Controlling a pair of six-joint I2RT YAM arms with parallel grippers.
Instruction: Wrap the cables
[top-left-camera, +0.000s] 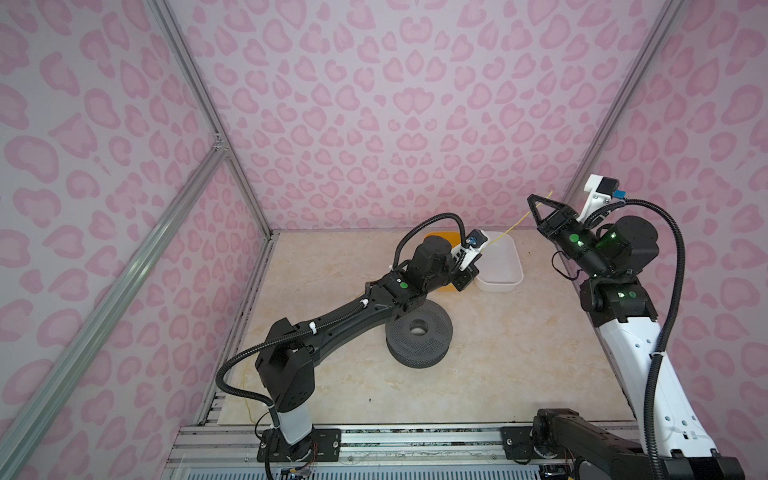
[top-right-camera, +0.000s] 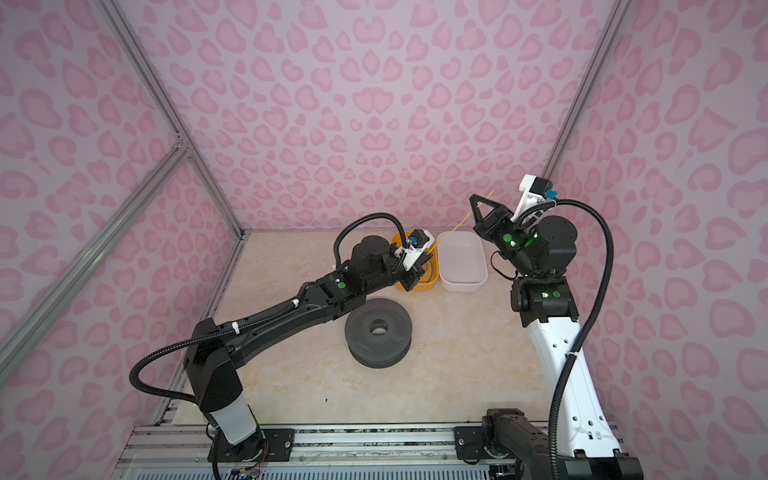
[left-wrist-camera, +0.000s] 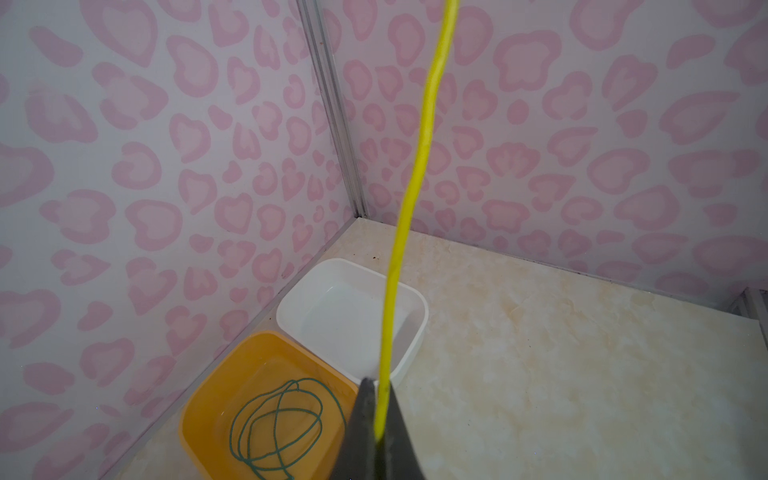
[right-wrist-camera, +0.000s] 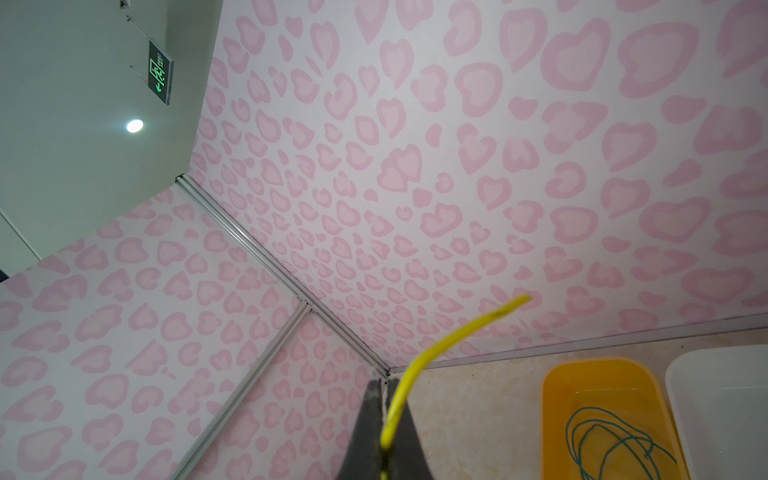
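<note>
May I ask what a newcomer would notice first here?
A yellow cable stretches between the left gripper and the raised right gripper, both shut on it, at the back. A green cable lies coiled in the orange tub; a dark perforated spool sits mid-table.

Coiled cable (left-wrist-camera: 276, 424) in tub (left-wrist-camera: 210, 395) beside tray (left-wrist-camera: 409, 349)

Place: robot lab cell.
Walls: aluminium struts (top-left-camera: 124, 279) are framing pink-printed panels (top-left-camera: 374, 83) (heart-like blotches).
Base: left arm (top-left-camera: 332, 320) and right arm (top-left-camera: 636, 353) are sitting bolted on a slotted rail (top-left-camera: 415, 438).
</note>
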